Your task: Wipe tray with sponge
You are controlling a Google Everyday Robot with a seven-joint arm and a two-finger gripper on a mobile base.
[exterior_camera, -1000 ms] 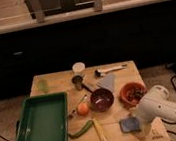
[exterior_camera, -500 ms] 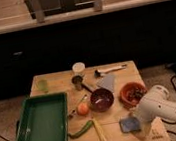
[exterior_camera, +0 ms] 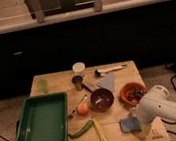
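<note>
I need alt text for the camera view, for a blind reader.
A white robot arm comes in from the picture's right, its gripper beside a blue-grey sponge at the front of a wooden table. A large dark-green tray lies at the left; bowls and cups stand between.

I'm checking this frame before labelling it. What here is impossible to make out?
Camera view: the gripper, at the sponge's right edge, is mostly hidden by the white arm.
Camera view: the white arm's base is cut off by the right edge.
Camera view: the orange bowl's contents are too small to identify.
</note>
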